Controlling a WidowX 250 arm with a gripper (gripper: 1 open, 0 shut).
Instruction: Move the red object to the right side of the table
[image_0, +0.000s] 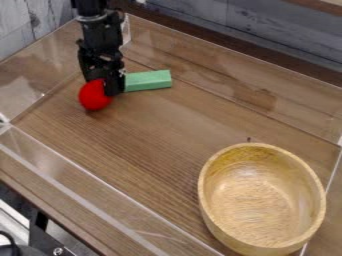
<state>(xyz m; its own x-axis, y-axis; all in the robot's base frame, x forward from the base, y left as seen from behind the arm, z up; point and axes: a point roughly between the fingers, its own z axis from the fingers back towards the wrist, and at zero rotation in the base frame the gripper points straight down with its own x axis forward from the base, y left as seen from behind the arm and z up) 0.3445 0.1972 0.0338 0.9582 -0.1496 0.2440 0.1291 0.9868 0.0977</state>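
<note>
The red object (92, 97), a small rounded toy, lies on the brown wood-grain table (174, 150) at the far left. My black gripper (100, 80) comes down from above, right over the toy's upper part. Its jaws stand open, with the fingertips (115, 82) at the toy's top edge, partly hiding it. Whether the fingers touch the toy I cannot tell.
A green rectangular block (148, 81) lies just right of the gripper, close to the toy. A round light wooden bowl (262, 196) stands at the front right. Clear acrylic walls (40, 45) edge the tabletop on all sides.
</note>
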